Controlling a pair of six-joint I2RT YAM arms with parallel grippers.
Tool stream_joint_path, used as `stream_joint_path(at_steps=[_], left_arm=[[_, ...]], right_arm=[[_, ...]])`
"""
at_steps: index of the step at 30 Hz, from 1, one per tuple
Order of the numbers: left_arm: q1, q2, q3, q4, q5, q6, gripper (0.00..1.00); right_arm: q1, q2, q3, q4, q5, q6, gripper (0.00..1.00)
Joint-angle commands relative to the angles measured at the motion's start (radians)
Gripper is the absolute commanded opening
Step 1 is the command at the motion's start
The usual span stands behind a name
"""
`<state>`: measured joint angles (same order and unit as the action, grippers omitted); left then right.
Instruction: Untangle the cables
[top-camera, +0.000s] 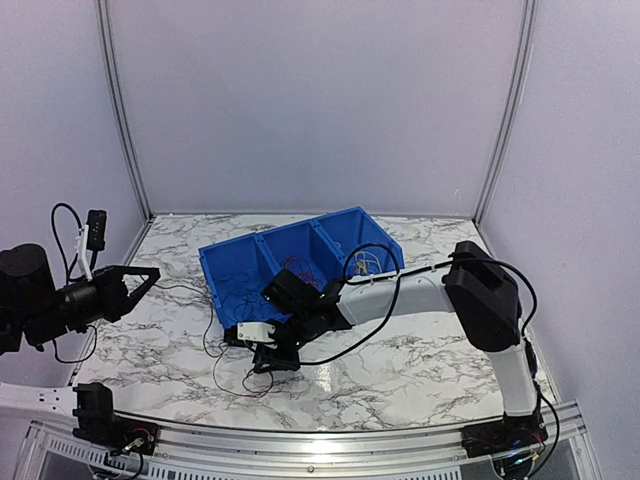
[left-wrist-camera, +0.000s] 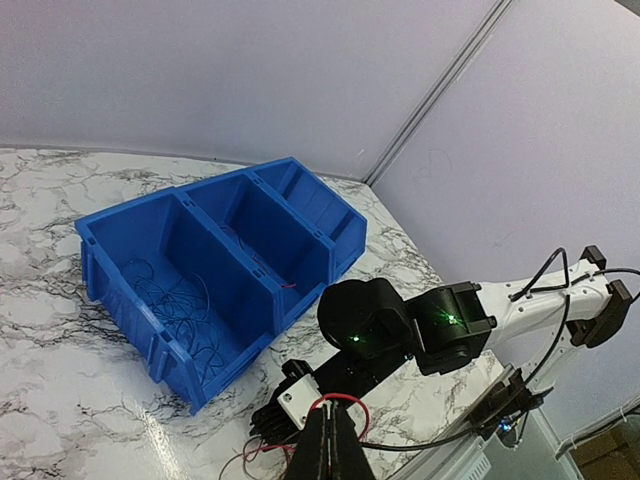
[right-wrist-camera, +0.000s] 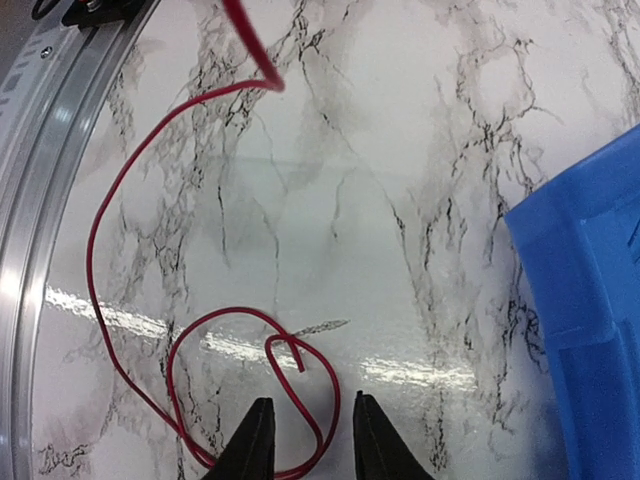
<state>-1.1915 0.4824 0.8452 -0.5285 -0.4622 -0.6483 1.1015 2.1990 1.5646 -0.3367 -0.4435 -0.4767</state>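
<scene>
- While the left gripper (left-wrist-camera: 331, 425), shut, seems to pinch the red cable (right-wrist-camera: 92, 240) aloft, the right gripper (right-wrist-camera: 313, 404), jaws narrowly apart, straddles its loop on the table (right-wrist-camera: 450, 150).
- Closing squarely on one strand only, then drawing away gently, should open the loop without tightening it.
- Count: two grippers, one bin (left-wrist-camera: 118, 285) of three compartments, one red cable outside it; the dark blue cables (left-wrist-camera: 180, 305) inside are too tangled to count.

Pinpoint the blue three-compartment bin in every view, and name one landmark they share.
Top external: blue bin at centre, lying diagonally.
Left wrist: bin left of centre, all three compartments visible.
Right wrist: bin corner only, at the right edge.
Shared landmark: marbled tabletop.
</scene>
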Motion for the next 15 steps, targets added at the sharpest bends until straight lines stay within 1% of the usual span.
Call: stream_joint_path(at_steps=[1, 3, 4, 7, 10, 15], left_arm=[[-0.002, -0.024, -0.024, -0.015, -0.026, -0.008, 0.00], [-0.002, -0.029, -0.031, -0.026, -0.037, -0.011, 0.00], [-0.002, -0.032, -0.035, -0.035, -0.049, -0.019, 0.00], [-0.002, -0.042, -0.034, -0.086, -0.093, -0.047, 0.00], [-0.002, -0.057, -0.032, -0.174, -0.164, -0.097, 0.00], [-0.002, -0.081, -0.031, -0.284, -0.278, -0.184, 0.00]], right_arm=[[0.000, 0.014, 0.050, 0.005, 0.005, 0.009, 0.17], [0.000, 0.009, 0.055, 0.001, 0.021, 0.014, 0.04], [-0.002, -0.003, 0.057, -0.010, 0.028, 0.015, 0.00], [-0.020, -0.091, 0.031, -0.046, 0.047, 0.000, 0.00], [-0.064, -0.232, -0.012, -0.098, 0.039, -0.013, 0.00], [-0.228, -0.462, -0.066, -0.134, -0.088, 0.032, 0.00]])
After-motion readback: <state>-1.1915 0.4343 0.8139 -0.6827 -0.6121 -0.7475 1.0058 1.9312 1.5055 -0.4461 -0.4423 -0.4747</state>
